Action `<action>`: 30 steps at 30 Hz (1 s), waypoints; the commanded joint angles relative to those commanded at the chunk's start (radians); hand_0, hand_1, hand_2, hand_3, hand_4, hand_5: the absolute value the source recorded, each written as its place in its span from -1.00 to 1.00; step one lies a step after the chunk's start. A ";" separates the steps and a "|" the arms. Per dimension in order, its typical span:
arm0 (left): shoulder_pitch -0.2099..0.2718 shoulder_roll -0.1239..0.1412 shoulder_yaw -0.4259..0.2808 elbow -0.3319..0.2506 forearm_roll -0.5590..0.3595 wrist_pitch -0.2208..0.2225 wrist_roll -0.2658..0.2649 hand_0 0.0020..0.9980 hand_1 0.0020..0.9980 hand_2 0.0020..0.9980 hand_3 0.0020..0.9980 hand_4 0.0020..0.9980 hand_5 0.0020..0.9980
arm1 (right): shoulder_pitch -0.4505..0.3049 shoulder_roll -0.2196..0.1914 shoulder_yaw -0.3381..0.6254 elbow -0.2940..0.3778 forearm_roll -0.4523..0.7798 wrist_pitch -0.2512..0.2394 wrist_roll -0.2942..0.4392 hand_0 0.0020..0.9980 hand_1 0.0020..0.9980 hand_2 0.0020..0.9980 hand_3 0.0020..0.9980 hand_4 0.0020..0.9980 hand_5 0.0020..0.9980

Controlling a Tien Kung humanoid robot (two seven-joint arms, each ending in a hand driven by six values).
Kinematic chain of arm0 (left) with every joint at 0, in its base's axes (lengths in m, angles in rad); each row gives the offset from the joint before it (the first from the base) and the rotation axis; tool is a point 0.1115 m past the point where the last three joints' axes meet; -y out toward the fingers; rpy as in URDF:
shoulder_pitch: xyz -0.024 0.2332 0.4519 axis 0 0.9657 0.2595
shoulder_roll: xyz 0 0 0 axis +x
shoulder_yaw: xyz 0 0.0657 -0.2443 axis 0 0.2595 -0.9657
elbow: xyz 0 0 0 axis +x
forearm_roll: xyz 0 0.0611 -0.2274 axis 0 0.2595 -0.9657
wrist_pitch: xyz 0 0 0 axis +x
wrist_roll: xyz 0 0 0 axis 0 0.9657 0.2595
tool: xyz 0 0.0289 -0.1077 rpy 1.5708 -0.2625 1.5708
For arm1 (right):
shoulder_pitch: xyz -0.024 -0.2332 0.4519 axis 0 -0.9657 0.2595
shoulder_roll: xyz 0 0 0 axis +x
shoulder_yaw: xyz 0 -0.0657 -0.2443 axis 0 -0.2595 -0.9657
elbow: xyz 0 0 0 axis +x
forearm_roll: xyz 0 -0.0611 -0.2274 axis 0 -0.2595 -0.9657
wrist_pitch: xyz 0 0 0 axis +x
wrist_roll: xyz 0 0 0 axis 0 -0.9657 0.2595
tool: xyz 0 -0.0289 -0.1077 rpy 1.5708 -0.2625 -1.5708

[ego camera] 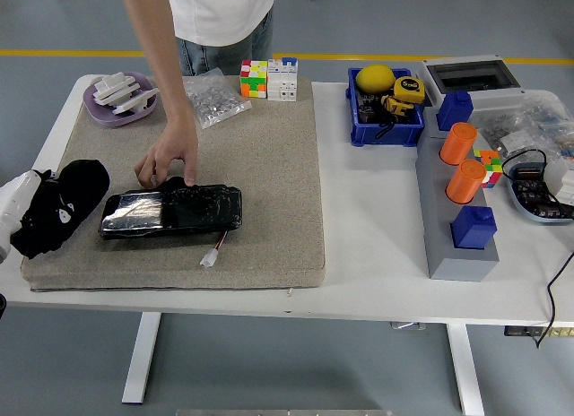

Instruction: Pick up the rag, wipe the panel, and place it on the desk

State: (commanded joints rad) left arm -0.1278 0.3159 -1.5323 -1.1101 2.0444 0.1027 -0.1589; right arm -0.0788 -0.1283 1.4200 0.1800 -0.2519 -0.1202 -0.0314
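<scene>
robot holds rag at mat's edge while a person touches the panel

the robot's left hand (13, 214), white-cuffed at the picture's left edge, is closed around a crumpled black cloth rag (61, 205). the rag drapes over the left end of a beige speckled mat (269, 156) on the white surface (377, 255). just right of the rag, apart from it by a narrow gap, lies the panel to be wiped: a flat black glossy rectangular panel (175, 212) with a small white connector (212, 257) at its front edge. a person's hand (169, 156) reaches down from the far side, fingertips resting on the panel's far edge. the right hand is out of view.

the main risk, as a judgement: if the robot sweeps the rag across now, it could strike the person's hand, because the fingers sit in the wiping path. the panel looks loose and could slide on the mat under the push.
</scene>
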 joint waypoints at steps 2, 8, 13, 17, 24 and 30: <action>0.011 -0.002 0.009 -0.042 0.004 -0.007 0.016 -0.44 -0.61 0.08 -0.22 -1.00 -1.00 | 0.001 0.001 0.005 0.000 -0.003 -0.001 0.000 0.07 0.21 0.30 0.16 1.00 -0.05; 0.018 -0.015 0.041 -0.092 0.028 -0.017 0.030 -0.44 -0.63 0.08 -0.22 -1.00 -1.00 | 0.003 0.000 0.019 0.000 -0.015 0.000 0.002 0.07 0.21 0.30 0.16 1.00 -0.05; 0.014 -0.013 0.072 -0.088 0.022 -0.023 0.033 -0.45 -0.64 0.08 -0.23 -1.00 -1.00 | 0.004 -0.002 0.031 0.000 -0.021 -0.002 0.004 0.07 0.21 0.30 0.16 1.00 -0.05; 0.015 -0.013 0.098 -0.119 0.030 -0.019 0.035 -0.45 -0.64 0.08 -0.23 -1.00 -1.00 | 0.002 -0.002 0.026 0.000 -0.014 -0.002 0.003 0.07 0.21 0.30 0.16 1.00 -0.05; 0.005 -0.006 0.164 -0.159 0.039 -0.020 0.047 -0.47 -0.64 0.07 -0.22 -1.00 -1.00 | 0.003 -0.003 0.030 0.000 -0.011 -0.005 0.004 0.07 0.21 0.30 0.16 1.00 -0.05; -0.026 -0.004 0.261 -0.157 0.024 -0.020 0.055 -0.47 -0.63 0.08 -0.22 -1.00 -1.00 | 0.002 -0.005 0.023 0.000 -0.007 -0.003 0.003 0.07 0.20 0.30 0.16 1.00 -0.05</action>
State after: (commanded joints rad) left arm -0.1540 0.3117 -1.2717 -1.2668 2.0680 0.0830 -0.1036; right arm -0.0771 -0.1329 1.4430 0.1800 -0.2586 -0.1227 -0.0279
